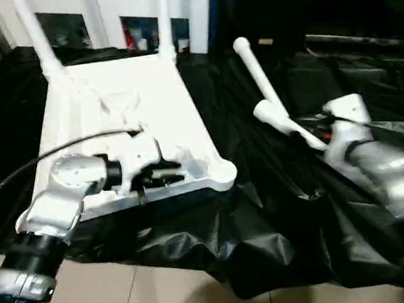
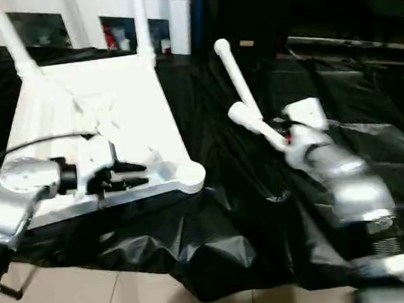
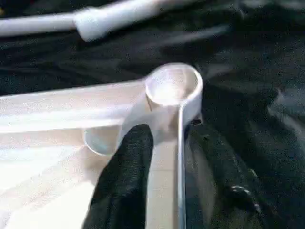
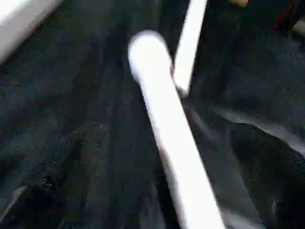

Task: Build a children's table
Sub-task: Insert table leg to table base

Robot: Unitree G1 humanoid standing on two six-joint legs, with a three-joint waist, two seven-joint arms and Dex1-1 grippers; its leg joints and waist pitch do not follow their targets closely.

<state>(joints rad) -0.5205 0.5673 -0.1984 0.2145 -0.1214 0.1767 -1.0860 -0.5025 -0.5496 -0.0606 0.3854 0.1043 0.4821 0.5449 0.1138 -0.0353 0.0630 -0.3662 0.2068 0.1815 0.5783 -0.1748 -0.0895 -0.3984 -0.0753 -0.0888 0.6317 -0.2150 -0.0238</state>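
Table half built: two legs fitted at the far corners, two loose on the cloth.

The tabletop [image 1: 124, 123] is laid upside down on the black cloth [image 1: 265, 210], ribbed side up, its long axis running away from the robot toward the white cabinet [image 1: 114, 17]. Two legs [image 1: 164, 19] are seen standing upright in the far corner sockets. The near-right socket [image 3: 172, 86] is empty; the near-left corner is hidden behind the left arm. Two loose legs [image 1: 273, 105] are lying to the right of the top, pointing away and slightly leftward. The left gripper [image 1: 163, 175] is placed at the near edge, its fingers [image 3: 126, 181] apart astride the rim beside that socket. The right gripper [image 2: 279, 133] is seen at the nearer loose leg [image 4: 167, 129], fingers wide apart, nothing clamped. By this judgement, two legs remain to be fitted.
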